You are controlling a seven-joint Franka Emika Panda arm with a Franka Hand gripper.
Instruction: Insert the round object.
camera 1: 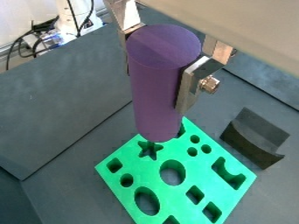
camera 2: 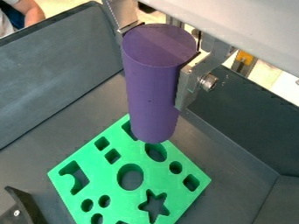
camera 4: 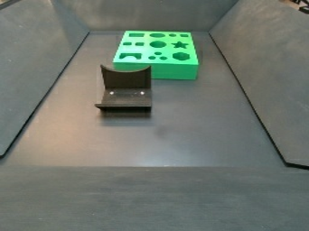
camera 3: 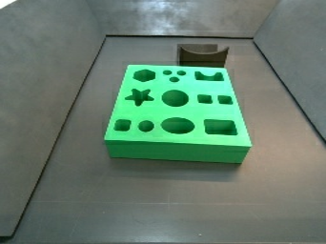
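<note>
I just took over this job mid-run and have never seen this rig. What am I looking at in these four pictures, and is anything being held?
It is a single robot arm with a two-finger hand. Two pictures come from cameras on its wrist, looking down past the fingers. Both wrist views show the hand gripping a purple cylinder peg, upright, above a green block with cut-out holes of many shapes. The other two pictures come from cameras fixed beside the bin; neither shows the arm or peg. They show the green block lying flat on the dark floor and a dark grey block with a curved notch standing apart from it. The peg is not yet in any hole.
</note>
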